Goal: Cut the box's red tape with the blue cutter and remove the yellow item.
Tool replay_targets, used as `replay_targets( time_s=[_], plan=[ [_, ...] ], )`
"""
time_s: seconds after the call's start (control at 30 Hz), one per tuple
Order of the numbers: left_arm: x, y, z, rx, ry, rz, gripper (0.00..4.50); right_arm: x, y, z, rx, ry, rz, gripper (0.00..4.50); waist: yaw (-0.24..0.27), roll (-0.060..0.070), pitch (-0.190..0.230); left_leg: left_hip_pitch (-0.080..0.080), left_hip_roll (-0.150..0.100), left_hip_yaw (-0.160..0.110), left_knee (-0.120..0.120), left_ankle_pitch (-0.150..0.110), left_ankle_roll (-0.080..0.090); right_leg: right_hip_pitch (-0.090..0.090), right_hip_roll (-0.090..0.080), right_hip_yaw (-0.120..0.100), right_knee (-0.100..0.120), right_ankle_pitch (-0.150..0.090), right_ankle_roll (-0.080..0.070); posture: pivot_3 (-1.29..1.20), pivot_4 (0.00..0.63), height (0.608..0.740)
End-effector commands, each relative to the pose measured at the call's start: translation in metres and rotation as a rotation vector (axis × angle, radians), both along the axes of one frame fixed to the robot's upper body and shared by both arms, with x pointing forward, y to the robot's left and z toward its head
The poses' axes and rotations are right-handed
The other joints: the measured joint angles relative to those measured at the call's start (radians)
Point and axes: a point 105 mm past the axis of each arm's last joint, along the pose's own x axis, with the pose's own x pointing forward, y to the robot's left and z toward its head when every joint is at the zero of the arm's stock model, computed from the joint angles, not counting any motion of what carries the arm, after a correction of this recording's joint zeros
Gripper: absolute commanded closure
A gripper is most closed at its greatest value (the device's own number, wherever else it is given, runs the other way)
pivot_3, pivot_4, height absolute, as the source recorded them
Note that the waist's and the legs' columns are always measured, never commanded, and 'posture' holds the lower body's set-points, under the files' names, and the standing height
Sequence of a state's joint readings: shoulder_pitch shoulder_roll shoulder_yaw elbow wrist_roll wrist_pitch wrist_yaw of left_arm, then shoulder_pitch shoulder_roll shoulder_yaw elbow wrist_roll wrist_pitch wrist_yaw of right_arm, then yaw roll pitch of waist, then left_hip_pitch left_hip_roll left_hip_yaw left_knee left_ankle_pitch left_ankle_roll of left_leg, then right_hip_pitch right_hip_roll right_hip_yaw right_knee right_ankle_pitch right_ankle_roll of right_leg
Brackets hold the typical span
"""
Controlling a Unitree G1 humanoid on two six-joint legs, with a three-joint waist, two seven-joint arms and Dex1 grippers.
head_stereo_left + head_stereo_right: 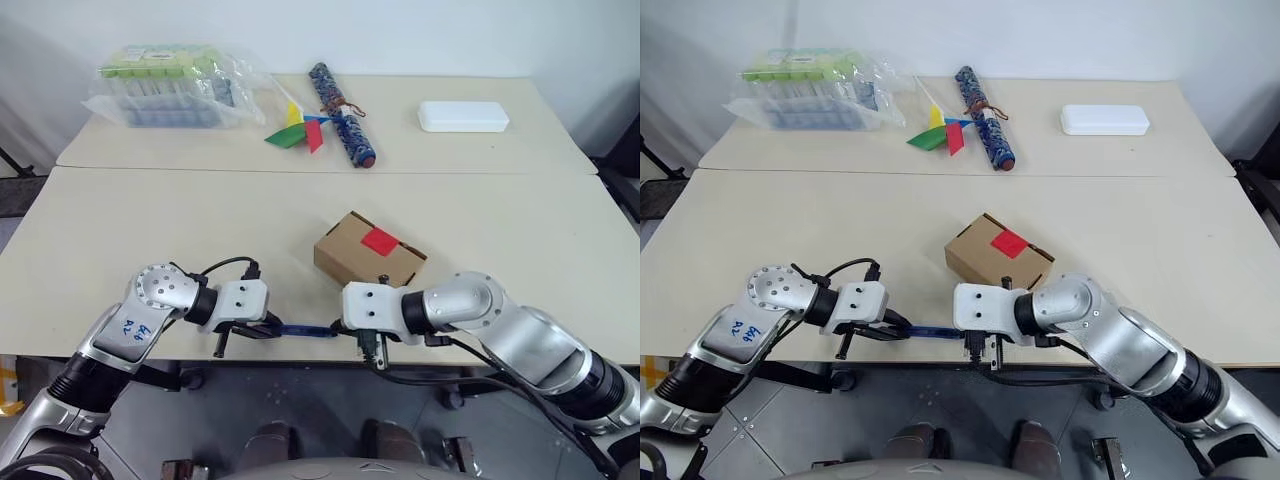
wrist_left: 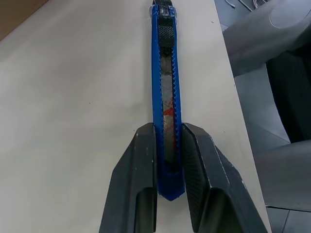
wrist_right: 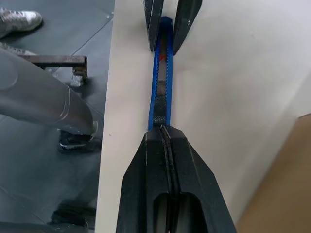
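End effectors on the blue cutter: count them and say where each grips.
2. The left end effector clamps one end of the blue cutter; the right end effector is shut at its other end.

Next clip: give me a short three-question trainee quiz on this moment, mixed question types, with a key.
1. True or false: the red tape on the box is already cut through.
2. Which gripper holds the blue cutter? A) the left gripper alone B) the right gripper alone C) both, one at each end
3. Fill in: behind the box, on the far table, a paper pinwheel lies beside a blue patterned ____.

Key
1. False: the red square looks whole and the cutter is away from it, at the table's near edge.
2. C: the left fingers clamp one end, and the right fingers are closed on the other.
3. roll
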State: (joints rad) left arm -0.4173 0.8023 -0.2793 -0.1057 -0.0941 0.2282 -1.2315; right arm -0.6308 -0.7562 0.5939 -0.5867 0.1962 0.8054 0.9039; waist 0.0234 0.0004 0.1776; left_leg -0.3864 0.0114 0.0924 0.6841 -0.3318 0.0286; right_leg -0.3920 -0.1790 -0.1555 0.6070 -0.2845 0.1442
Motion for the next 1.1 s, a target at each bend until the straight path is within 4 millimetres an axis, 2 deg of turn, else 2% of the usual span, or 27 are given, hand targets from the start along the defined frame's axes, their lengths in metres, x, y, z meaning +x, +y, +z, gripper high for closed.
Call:
replay_targets(
  time_s=[0.03,0.3,0.63,0.97,1.1],
  plan=[
    [-0.011,0.006,-0.030,0.088,0.099,0.030,4.10,0.005,0.008,0.004,0.004,-0.059,0.030,4.50,0.000,0.000,0.000,0.000,0.000,0.000,0.000,0.000,0.000,0.000,0.000,0.000,0.000,0.000,0.000,0.00,0.150,0.740],
    [-0.014,0.006,-0.030,0.091,0.107,0.037,4.10,0.009,0.013,-0.001,-0.011,-0.078,0.054,4.50,0.000,0.000,0.000,0.000,0.000,0.000,0.000,0.000,0.000,0.000,0.000,0.000,0.000,0.000,0.000,0.00,0.150,0.740],
    [-0.016,0.005,-0.029,0.091,0.113,0.050,4.10,0.004,0.015,-0.010,-0.051,-0.086,0.106,4.50,0.000,0.000,0.000,0.000,0.000,0.000,0.000,0.000,0.000,0.000,0.000,0.000,0.000,0.000,0.000,0.00,0.150,0.740],
    [-0.018,0.004,-0.028,0.089,0.113,0.043,4.10,0.010,0.013,-0.019,-0.070,-0.107,0.097,4.50,-0.003,0.000,0.000,0.000,0.000,0.000,0.000,0.000,0.000,0.000,0.000,0.000,0.000,0.000,0.000,0.00,0.150,0.740],
    [-0.017,0.003,-0.027,0.087,0.111,0.041,4.10,0.011,0.018,-0.021,-0.062,-0.105,0.104,4.50,-0.004,0.000,-0.001,0.001,0.000,0.000,0.000,0.000,0.000,0.000,0.000,0.000,0.001,0.000,0.000,0.00,0.150,0.740]
  ],
)
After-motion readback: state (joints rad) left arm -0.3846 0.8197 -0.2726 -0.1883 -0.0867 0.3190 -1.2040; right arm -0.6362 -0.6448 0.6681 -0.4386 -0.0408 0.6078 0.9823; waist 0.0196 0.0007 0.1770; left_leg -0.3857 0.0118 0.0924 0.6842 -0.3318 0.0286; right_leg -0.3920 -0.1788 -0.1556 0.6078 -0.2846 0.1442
